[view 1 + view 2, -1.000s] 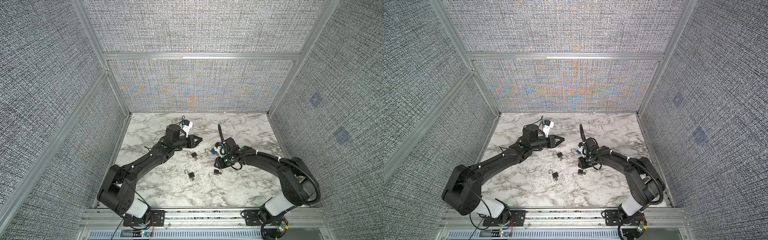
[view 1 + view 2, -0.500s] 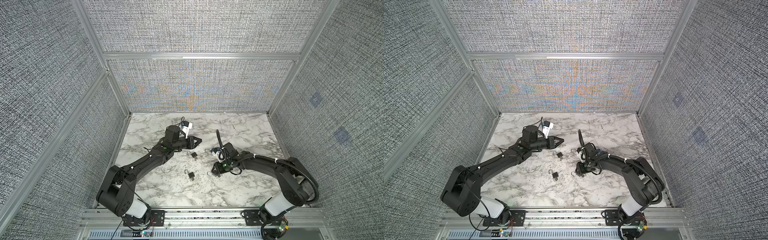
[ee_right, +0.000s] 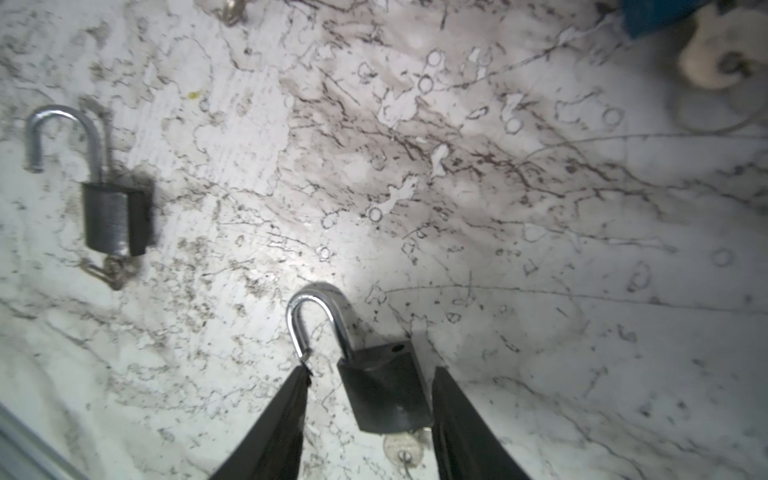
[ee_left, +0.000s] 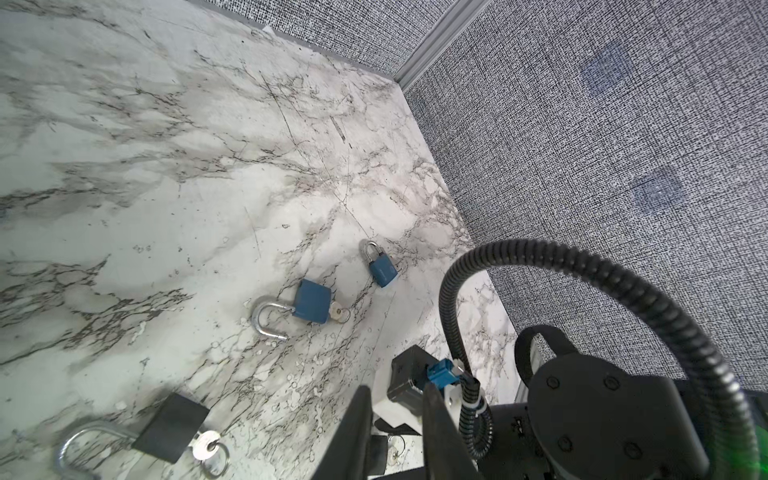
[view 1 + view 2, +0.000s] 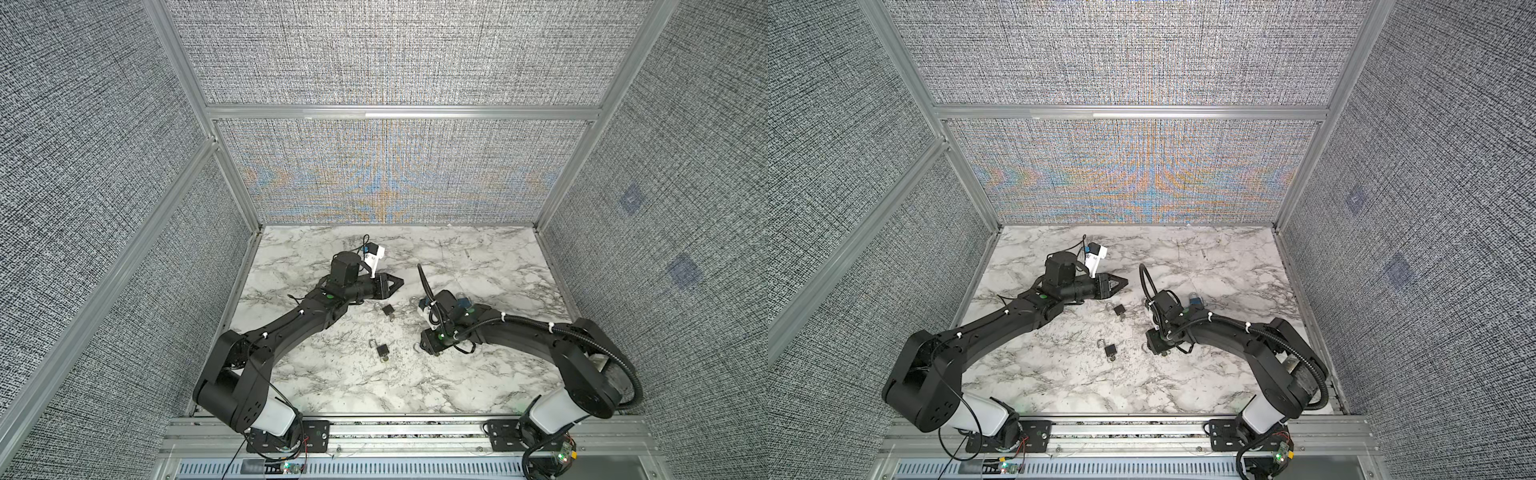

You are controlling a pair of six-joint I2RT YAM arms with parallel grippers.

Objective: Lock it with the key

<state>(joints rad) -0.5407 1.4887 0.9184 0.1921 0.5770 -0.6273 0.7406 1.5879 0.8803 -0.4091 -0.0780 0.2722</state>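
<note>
A black padlock [image 3: 384, 386] lies on the marble table [image 5: 478, 374] with its shackle swung open and its key [image 3: 401, 446] in the bottom. My right gripper [image 3: 372, 372] is open and low over it. One finger rests against the side of the body and the other stands by the shackle's free end. In both top views only the shackle [image 5: 415, 345] pokes out from under the right gripper [image 5: 1152, 347]. My left gripper [image 4: 395, 388] hovers farther back, near the middle [image 5: 399, 282]. Its fingers stand a narrow gap apart with nothing between them.
Two more black padlocks [image 5: 388, 309] [image 5: 381, 350] lie between the arms, shackles open and keys in. A blue padlock with an open shackle [image 4: 311, 301] and a shut blue one [image 4: 384, 270] lie behind the right arm. Woven walls enclose the table.
The right gripper has moved toward the front of the table, down over the black padlock, and its jaws have widened around the body. The left arm has stayed still.
</note>
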